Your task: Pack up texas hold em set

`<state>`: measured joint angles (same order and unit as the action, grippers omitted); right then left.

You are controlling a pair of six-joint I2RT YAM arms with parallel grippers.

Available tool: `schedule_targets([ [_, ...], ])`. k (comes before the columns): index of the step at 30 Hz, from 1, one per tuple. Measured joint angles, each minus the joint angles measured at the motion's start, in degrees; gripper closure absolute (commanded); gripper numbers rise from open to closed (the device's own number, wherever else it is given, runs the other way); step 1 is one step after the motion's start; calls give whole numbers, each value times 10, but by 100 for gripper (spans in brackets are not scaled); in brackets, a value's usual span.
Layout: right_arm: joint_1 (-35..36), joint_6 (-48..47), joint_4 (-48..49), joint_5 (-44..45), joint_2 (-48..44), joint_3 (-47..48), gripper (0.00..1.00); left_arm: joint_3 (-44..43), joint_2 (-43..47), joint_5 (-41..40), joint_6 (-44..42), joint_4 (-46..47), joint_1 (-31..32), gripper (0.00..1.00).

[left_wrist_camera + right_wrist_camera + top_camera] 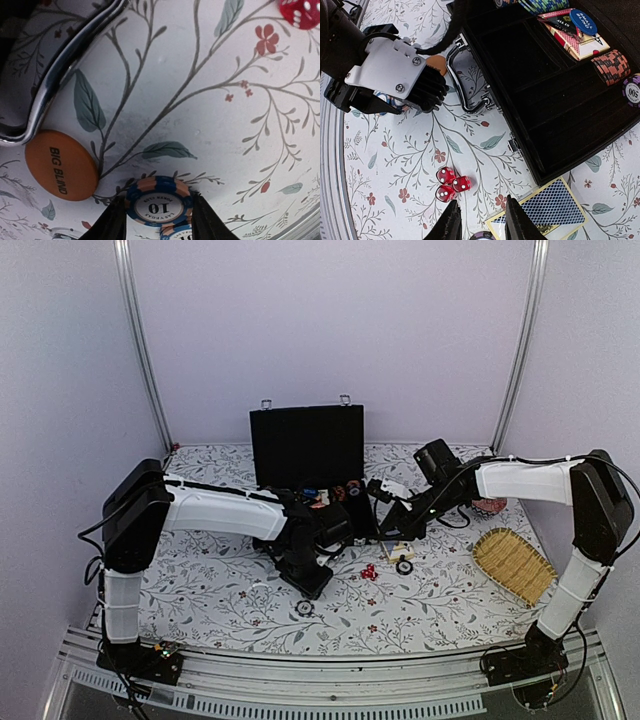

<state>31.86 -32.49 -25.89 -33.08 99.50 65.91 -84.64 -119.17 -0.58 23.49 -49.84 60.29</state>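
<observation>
Woven basket [513,565] on floral tablecloth [210,590] — red dish [489,507] just behind it

red die [300,12] cropped, lower chip [176,234] cut off

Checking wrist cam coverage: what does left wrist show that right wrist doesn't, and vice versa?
Left wrist only: readable BIG BLIND on the orange disc, and the 10 on the blue chip between the fingers of the left hand. Right wrist only: open case interior, chip stacks, blue-backed card. Both: silver handle, red dice, the disc itself.
</observation>
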Motion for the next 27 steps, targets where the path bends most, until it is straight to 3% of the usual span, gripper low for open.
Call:
schedule_targets([
  [9,0,1,-1,-3,0,0,69,0,12,-27,-29,18,9,64],
  [17,0,1,-2,-3,4,0,69,12,136,-93,-46,46,12,64],
  [27,0,1,-2,-3,8,0,69,112,177,-169,-23,90,-71,64],
])
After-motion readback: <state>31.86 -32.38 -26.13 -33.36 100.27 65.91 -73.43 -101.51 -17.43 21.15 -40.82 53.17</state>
